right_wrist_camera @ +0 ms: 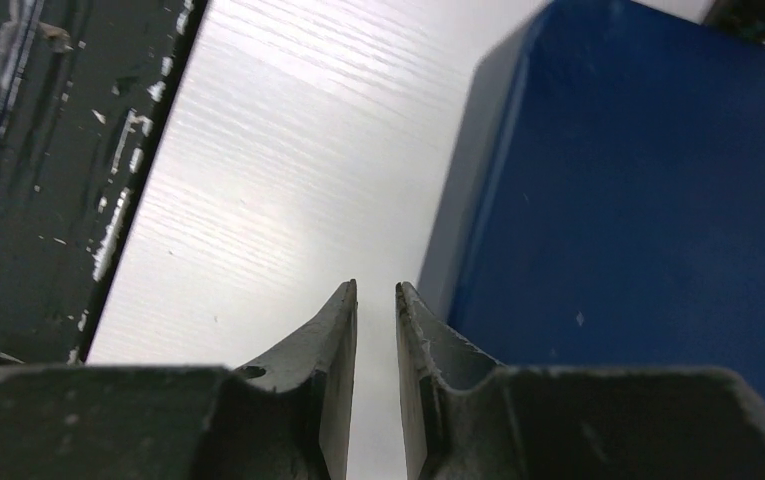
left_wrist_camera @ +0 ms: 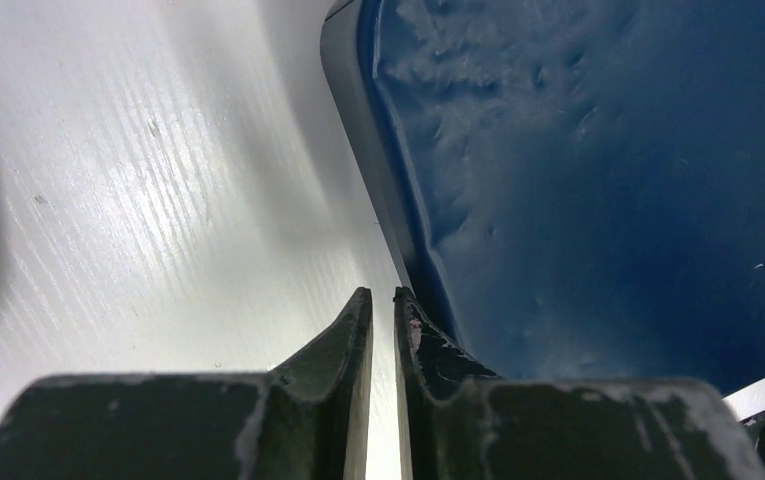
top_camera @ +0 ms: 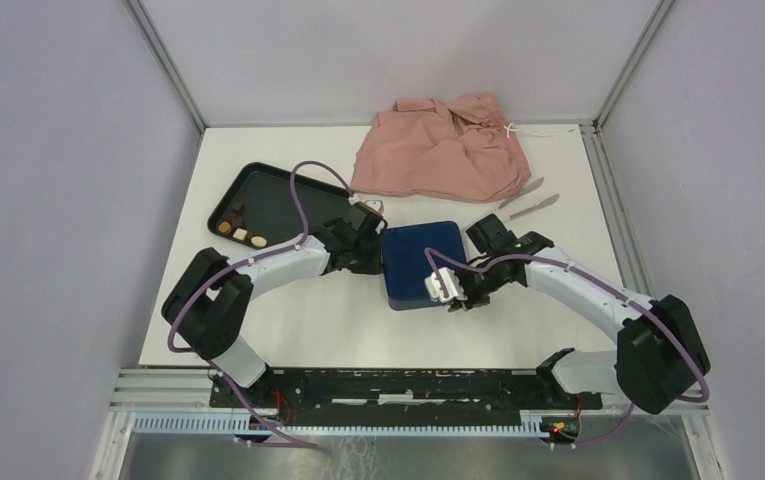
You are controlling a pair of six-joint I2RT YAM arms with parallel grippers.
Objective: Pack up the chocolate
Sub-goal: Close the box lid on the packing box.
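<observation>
I see my left pincer [left_wrist_camera: 383,300], jaws almost together, at the rim of the blue box [left_wrist_camera: 608,180] on the white counter [left_wrist_camera: 158,200].

chocolate [top_camera: 241,234] too small to tell apart, blue box [top_camera: 413,255] inside hidden

Robot lab, enclosed test cell.
- White table [top_camera: 288,330] boxed in by plain grey panels [top_camera: 48,180] on left, right and far sides.
- Aluminium frame posts [top_camera: 163,60] at far corners.
- Left arm [top_camera: 268,265] and right arm [top_camera: 588,290] bolted to black mounting rail [top_camera: 398,385] at near edge.
- Loose wiring [top_camera: 558,430] exposed below rail; purple cables [top_camera: 303,200] looped along arms.
- Mismatched props laid out: pink garment [top_camera: 438,150] far centre, black tray [top_camera: 278,195] far left holding chocolate [top_camera: 241,233], blue box [top_camera: 413,255] at centre, metal utensils [top_camera: 533,200] far right.
</observation>
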